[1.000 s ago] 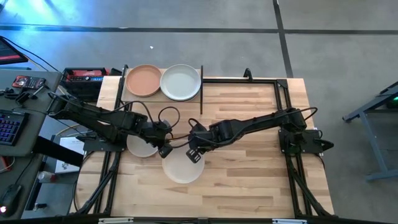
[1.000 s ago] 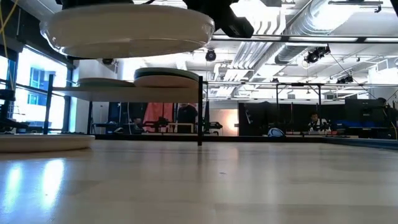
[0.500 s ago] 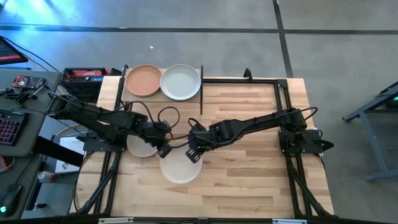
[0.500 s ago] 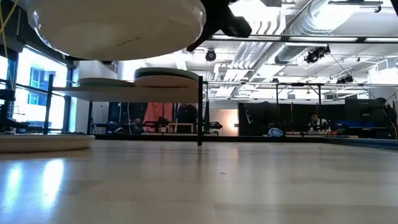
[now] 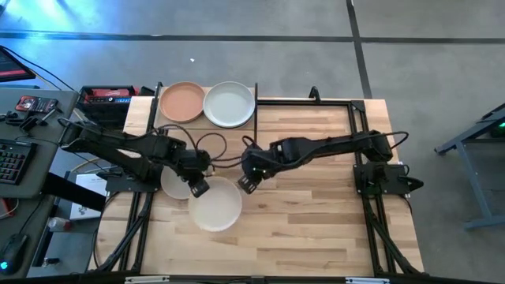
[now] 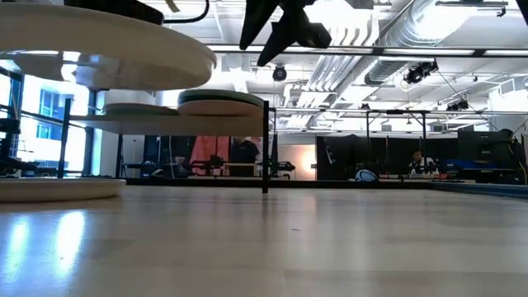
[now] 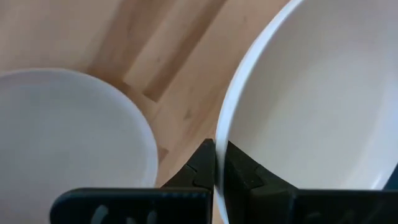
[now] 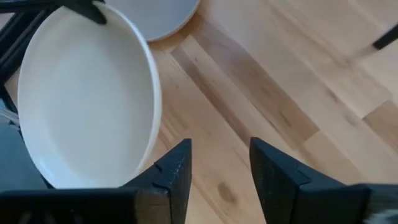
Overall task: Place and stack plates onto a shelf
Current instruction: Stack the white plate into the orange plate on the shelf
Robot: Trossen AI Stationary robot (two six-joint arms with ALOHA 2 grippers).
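Pinching the cream plate by its rim in the left gripper, aloft well short of the shelf — right gripper spread, empty beside it — could tip and slip from that thin edge grip.

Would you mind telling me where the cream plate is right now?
The cream plate is held by its rim in the left pincer, above the tabletop's front-left area, beside another pale plate lying on the table.

A cream plate, terracotta plate, light-wood shelf.
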